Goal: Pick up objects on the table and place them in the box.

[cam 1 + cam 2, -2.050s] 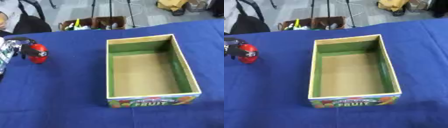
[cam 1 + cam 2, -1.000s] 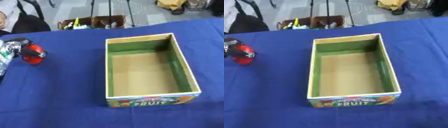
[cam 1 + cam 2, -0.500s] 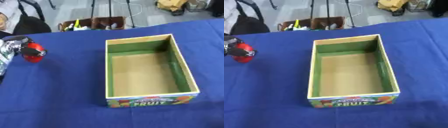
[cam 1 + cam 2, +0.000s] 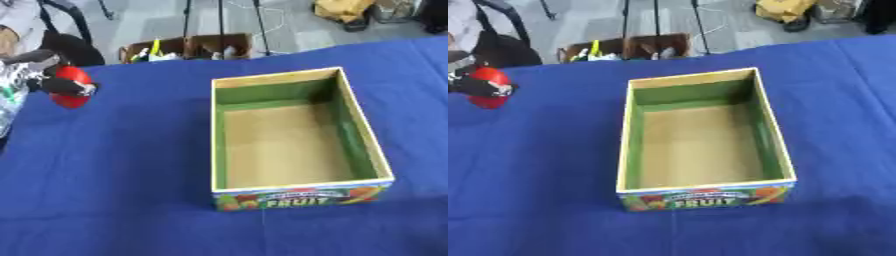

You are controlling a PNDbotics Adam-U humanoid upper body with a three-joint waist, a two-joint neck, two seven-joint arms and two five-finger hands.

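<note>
Box (image 4: 300,202) first, nearest to us on the blue cloth (image 4: 131,190): an open carton with green inner walls, a bare brown floor and a printed front panel reading FRUIT. We see nothing lying inside it. Well to its left and farther back, our left hand (image 4: 52,84) comes in from the view's left edge with its dark fingers curled round a red ball (image 4: 72,89), which it holds above the cloth, well apart from the box. The ball is lifted clear of the cloth. Our right hand shows in neither view. Beyond the table's far edge a brown crate (image 4: 188,47) of small items stands on the grey floor.
</note>
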